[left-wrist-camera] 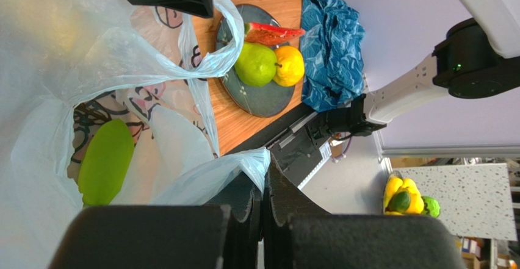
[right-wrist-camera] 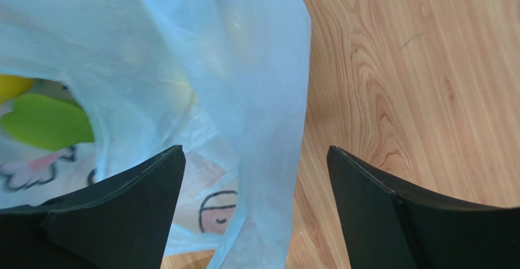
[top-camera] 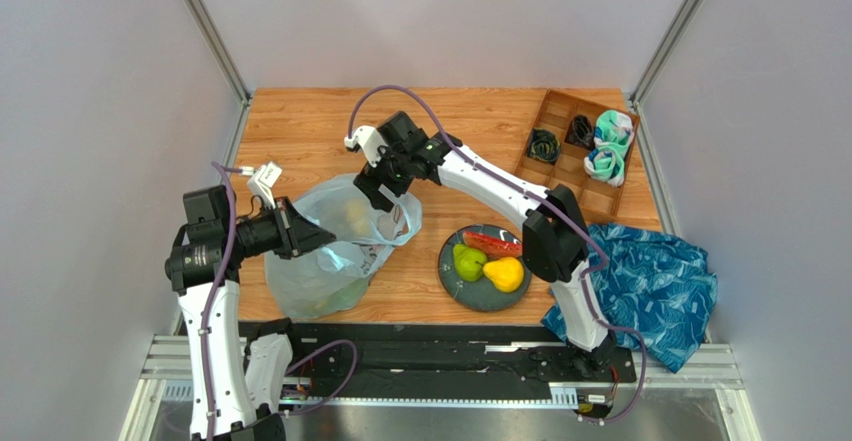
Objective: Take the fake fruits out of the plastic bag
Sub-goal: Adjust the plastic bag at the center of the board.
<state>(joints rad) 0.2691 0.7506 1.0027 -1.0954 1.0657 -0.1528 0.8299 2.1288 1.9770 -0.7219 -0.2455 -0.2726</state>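
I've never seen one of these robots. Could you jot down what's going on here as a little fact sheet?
bag: plastic bag on the table, beside the plate
left side: left gripper shut, pinching the bag's edge
right side: right gripper open, jaws astride a fold of the bag
inside bag: green fruit, yellow bit
on plate: pear, yellow fruit, watermelon slice
elsewhere: socks in wooden tray, blue cloth
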